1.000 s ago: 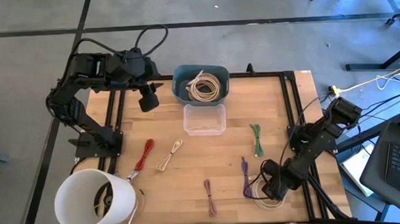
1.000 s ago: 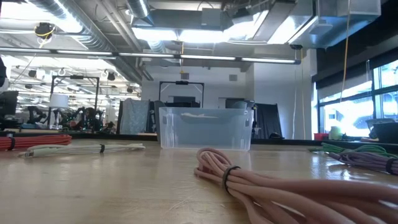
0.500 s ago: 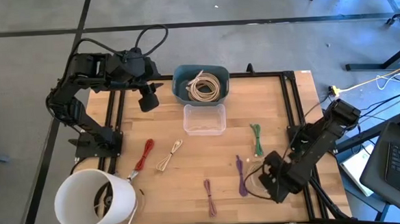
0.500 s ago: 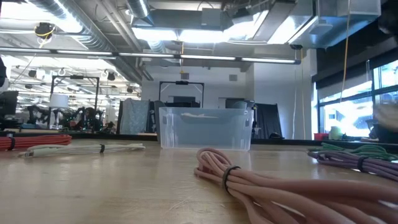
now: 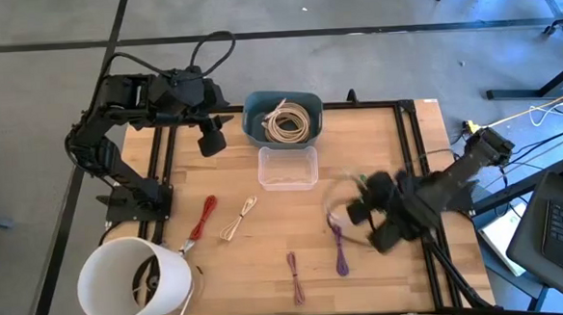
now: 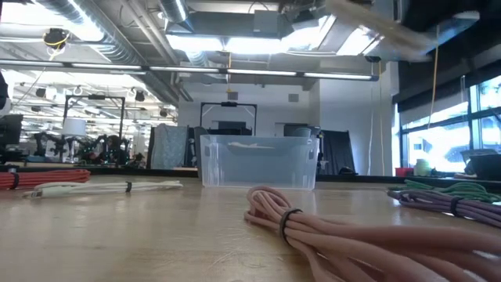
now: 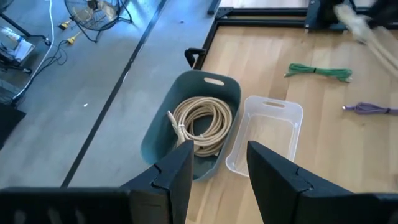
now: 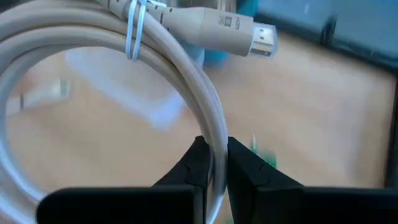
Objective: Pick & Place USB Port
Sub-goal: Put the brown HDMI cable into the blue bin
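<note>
The right gripper [image 8: 212,163] pinches a coiled white USB cable [image 8: 186,37], held above the counter [image 5: 268,259] near the green cable [image 7: 317,72] and clear bin [image 5: 287,167]. The left gripper [image 7: 217,165], fingers apart, hangs beside the blue bin [image 5: 281,119].

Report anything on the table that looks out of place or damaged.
Nothing stands out. The right tool holds a coiled beige cable above the table, one coil already lies in the blue bin, the clear tub sits upright, and the other cables lie neatly bundled.
</note>
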`<state>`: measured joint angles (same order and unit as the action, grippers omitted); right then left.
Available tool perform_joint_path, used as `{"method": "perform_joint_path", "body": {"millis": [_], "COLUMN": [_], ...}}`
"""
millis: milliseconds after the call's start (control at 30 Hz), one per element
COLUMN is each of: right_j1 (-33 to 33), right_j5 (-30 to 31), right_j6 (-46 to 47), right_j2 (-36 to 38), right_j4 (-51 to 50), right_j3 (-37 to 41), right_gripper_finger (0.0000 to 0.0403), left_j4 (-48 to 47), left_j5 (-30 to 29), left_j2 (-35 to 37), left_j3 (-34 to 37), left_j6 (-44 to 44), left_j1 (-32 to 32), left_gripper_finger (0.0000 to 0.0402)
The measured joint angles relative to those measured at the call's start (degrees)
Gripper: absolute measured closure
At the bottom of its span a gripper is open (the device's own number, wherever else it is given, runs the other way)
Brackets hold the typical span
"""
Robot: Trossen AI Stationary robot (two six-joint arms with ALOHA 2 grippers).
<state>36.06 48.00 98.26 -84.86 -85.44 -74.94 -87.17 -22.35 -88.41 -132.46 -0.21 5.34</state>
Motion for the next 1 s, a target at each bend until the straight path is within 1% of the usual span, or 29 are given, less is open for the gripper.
{"method": "perform_joint_path", "body": {"millis": [67, 100, 133, 167, 200, 300, 333, 400, 433, 500, 600, 700, 767, 800, 867, 933, 1000], "right_j1": [-4.5, -6.7, -9.0, -11.5, -14.2, -23.5, -26.8, -33.3, -36.7, -43.5, -52.7, -59.5, -62.8, -63.9, -65.3, -66.0, -66.3], "right_j5": [3.9, 5.3, 5.7, 4.7, 2.6, -9.1, -12.6, -18.0, -20.3, -26.3, -37.7, -50.5, -57.1, -59.4, -61.3, -61.3, -60.8], "right_j6": [-8.7, -15.0, -22.4, -31.1, -41.0, -66.9, -72.7, -80.5, -83.0, -84.7, -84.7, -83.7, -82.1, -82.0, -82.4, -84.8, -88.6], "right_j2": [1.6, 2.7, 3.9, 4.9, 5.8, 7.3, 7.5, 7.7, 7.7, 7.6, 6.8, 4.2, 1.3, -0.6, -4.9, -9.6, -14.7], "right_j4": [4.9, 8.7, 13.3, 19.0, 25.2, 40.8, 45.1, 50.5, 52.1, 55.0, 60.5, 66.4, 67.4, 66.9, 64.6, 59.5, 52.3], "right_j3": [0.0, 0.0, 0.0, 0.0, 0.0, -0.1, -0.1, -0.1, -0.1, -0.1, -0.1, -0.2, -1.2, -2.4, -5.8, -11.1, -18.2], "right_gripper_finger": [0.0373, 0.0373, 0.0373, 0.0373, 0.0373, 0.0373, 0.0373, 0.0373, 0.0373, 0.0373, 0.0373, 0.0373, 0.0373, 0.0373, 0.0373, 0.0373, 0.0373], "left_j4": [0.0, 0.0, 0.0, 0.0, 0.0, 0.0, 0.0, 0.0, 0.0, 0.1, 0.1, 0.1, 0.3, 0.4, 0.4, 0.4, 0.4], "left_j5": [0.0, 0.0, 0.0, 0.0, 0.0, 0.0, 0.1, 0.0, 0.1, 0.1, 0.2, 0.1, -0.2, -0.3, -0.5, -0.5, -0.5], "left_j2": [-0.1, -0.2, -0.2, -0.3, -0.4, -0.6, -0.6, -0.8, -0.9, -1.1, -1.0, -1.0, -1.0, -1.0, -1.0, -1.0, -1.0], "left_j3": [0.0, 0.0, 0.0, 0.0, 0.0, 0.0, 0.0, 0.0, 0.0, 0.0, 0.0, 0.0, 0.0, 0.0, 0.0, 0.0, 0.0], "left_j6": [0.0, 0.0, 0.0, 0.0, 0.0, 0.0, 0.0, 0.0, -0.1, -0.5, -0.6, -1.1, -1.4, -1.4, -1.4, -1.5, -1.5], "left_j1": [0.0, 0.0, 0.0, 0.0, 0.0, 0.0, 0.0, 0.0, 0.0, 0.0, 0.0, 0.0, 0.0, 0.0, 0.0, 0.0, 0.0], "left_gripper_finger": [0.0258, 0.0258, 0.0258, 0.0258, 0.0258, 0.0258, 0.0258, 0.0258, 0.0258, 0.0258, 0.0258, 0.0258, 0.0258, 0.0258, 0.0258, 0.0258, 0.0258]}}
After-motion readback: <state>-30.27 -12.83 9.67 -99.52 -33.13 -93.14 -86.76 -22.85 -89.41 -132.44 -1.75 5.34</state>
